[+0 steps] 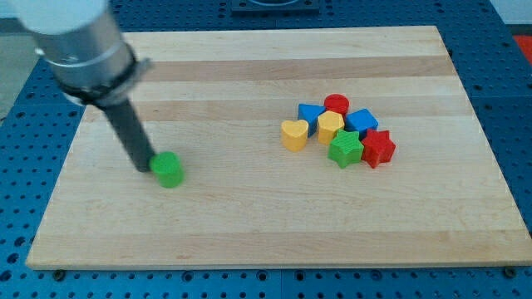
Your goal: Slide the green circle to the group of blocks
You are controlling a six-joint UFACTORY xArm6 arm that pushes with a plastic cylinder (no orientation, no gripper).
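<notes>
No jaws are being shown, since the arm ends in a bare rod, so nothing is being grasped or released. My tip (150, 169) is being held against the left side of the green circle (169, 170), which is sitting on the left part of the wooden board (249, 232), well apart from the group. To do the step well, the push is probably best being directed rightward and slightly toward the far side, with the tip being kept behind the circle's centre so it is not slipping off sideways.

On the right, the group is being formed by a yellow heart (293, 134), a blue block (311, 115), a red circle (336, 105), a yellow block (330, 127), another blue block (362, 122), a green star (345, 149) and a red star (377, 149). Nothing is standing in the way between; the yellow heart is likely being met first.
</notes>
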